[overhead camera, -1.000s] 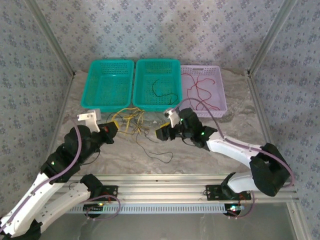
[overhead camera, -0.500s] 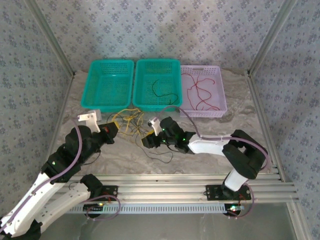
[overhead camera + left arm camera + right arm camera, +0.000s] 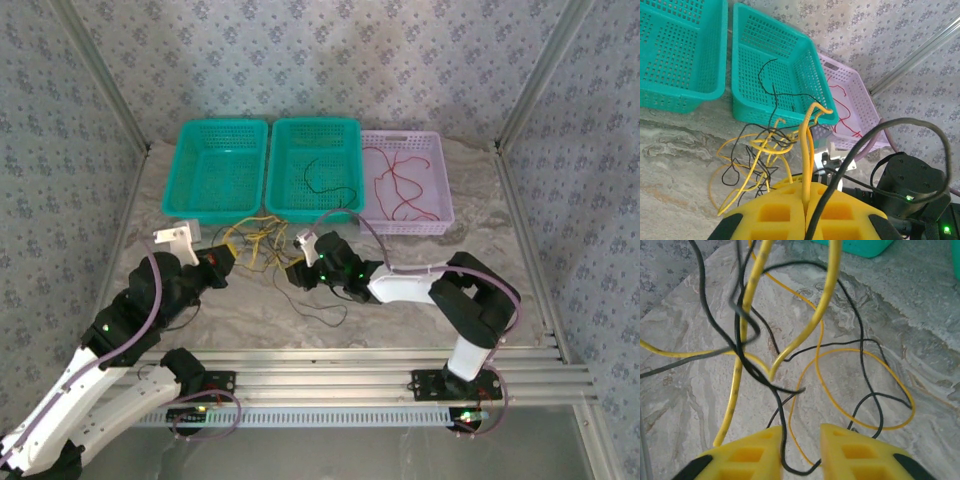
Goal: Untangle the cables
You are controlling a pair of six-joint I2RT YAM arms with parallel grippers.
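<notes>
Now, left gripper (image 3: 806,192): jaws pressed together on a yellow cable (image 3: 810,145). Right gripper (image 3: 801,440): jaws narrow, black cable (image 3: 783,445) threading the gap, not pinched. Tangled cables (image 3: 258,243) lie on the desk (image 3: 400,330) between both grippers, near the teal baskets (image 3: 312,124).

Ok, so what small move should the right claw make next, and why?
Probably close the right claw on the black cable that runs through the gap between its jaws, which stand apart. The left claw pinches a yellow cable, so gripping the black one would likely let the arms draw the two apart.
</notes>
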